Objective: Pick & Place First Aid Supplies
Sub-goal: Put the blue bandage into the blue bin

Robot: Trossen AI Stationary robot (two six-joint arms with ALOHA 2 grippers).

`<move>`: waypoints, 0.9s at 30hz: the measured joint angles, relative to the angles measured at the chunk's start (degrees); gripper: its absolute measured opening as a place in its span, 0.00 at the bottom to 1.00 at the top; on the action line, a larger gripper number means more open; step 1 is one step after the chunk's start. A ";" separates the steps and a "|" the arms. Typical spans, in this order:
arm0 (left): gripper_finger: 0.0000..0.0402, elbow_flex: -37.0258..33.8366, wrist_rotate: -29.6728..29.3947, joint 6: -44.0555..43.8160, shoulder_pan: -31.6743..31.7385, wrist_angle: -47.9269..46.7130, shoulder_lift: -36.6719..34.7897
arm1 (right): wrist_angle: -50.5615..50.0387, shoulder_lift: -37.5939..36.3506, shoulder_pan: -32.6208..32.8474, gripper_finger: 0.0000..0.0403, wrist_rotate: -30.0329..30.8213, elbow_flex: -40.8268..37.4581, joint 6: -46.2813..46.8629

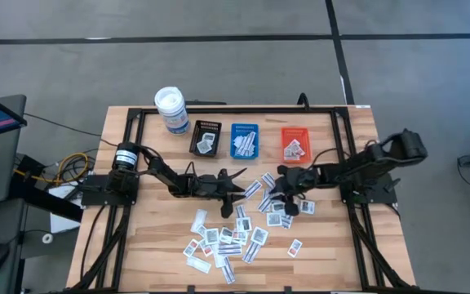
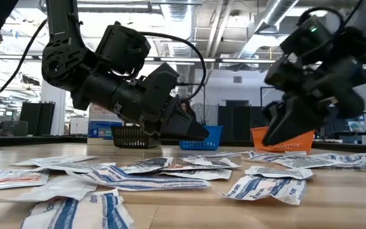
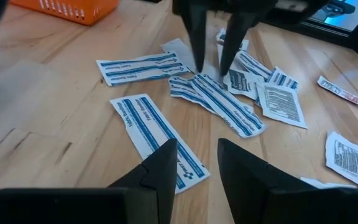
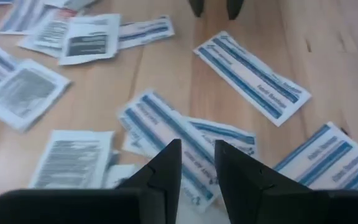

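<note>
Now both arms lean in over the middle of the wooden table [image 1: 137, 245], tips almost facing each other across the scatter of first aid packets [image 1: 227, 241]. The left gripper [image 1: 237, 186] hangs low above a long blue-striped packet [image 3: 157, 134], fingers parted narrowly with nothing between them; it looks lined up to drop and pinch. The right gripper [image 1: 277, 189] hovers over the cluster of packets near the orange tray [image 1: 295, 144], jaws also a small gap apart and empty, a blue-printed packet [image 4: 166, 140] right beneath them.

The high view gives the layout: black tray [image 1: 206, 139], blue tray [image 1: 244, 140] and orange tray in a row at the back, each already holding a few packets, and a white canister [image 1: 170, 109] beside them. The low view shows what the overhead cannot, that neither tip touches the table. Each wrist view catches the other arm's fingertips at its far edge, so the two are working close; a collision looks like the risk here.
</note>
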 joint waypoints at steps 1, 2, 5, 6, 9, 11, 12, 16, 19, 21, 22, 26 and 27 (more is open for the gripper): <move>0.29 0.00 0.00 0.00 0.00 0.00 0.00 | -0.01 1.29 0.00 0.23 -0.05 0.58 0.00; 0.29 0.00 0.00 0.00 0.00 0.00 0.00 | -0.22 2.46 0.02 0.23 -0.14 0.92 -0.04; 0.29 -0.03 0.00 0.00 0.00 -0.04 0.00 | -1.32 5.75 0.07 0.23 0.08 2.76 -1.60; 0.29 -0.04 0.00 0.00 0.00 -0.19 0.00 | -1.69 6.63 0.07 0.22 0.47 3.33 -2.12; 0.29 -0.04 0.00 0.00 0.00 -0.24 0.00 | -5.89 8.51 0.07 0.18 0.65 5.47 -2.31; 0.29 -0.04 0.00 0.00 0.00 -0.24 0.00 | -8.77 8.79 0.07 0.13 0.74 6.99 -2.80; 0.29 -0.04 0.00 0.00 0.00 -0.24 0.00 | -10.05 8.83 0.06 0.10 0.72 7.69 -3.04; 0.29 -0.04 0.00 0.00 0.00 -0.24 0.00 | -12.70 8.23 0.00 0.02 0.64 9.62 -4.01; 0.29 -0.04 0.00 0.00 0.00 -0.24 0.00 | -12.96 8.28 0.13 0.03 0.55 10.83 -5.54; 0.29 -0.04 0.00 -0.02 0.00 -0.24 0.00 | -14.57 8.31 0.22 0.02 0.72 11.91 -5.77; 0.29 -0.04 0.00 0.00 0.00 -0.23 0.00 | -15.23 8.37 0.22 0.01 0.76 12.52 -5.73; 0.29 -0.04 -0.01 0.00 0.00 -0.22 0.00 | -16.76 8.63 0.81 0.01 1.23 15.00 -5.36; 0.29 -0.04 0.00 0.00 0.00 -0.22 0.00 | -17.13 8.60 1.04 0.02 1.63 15.87 -4.27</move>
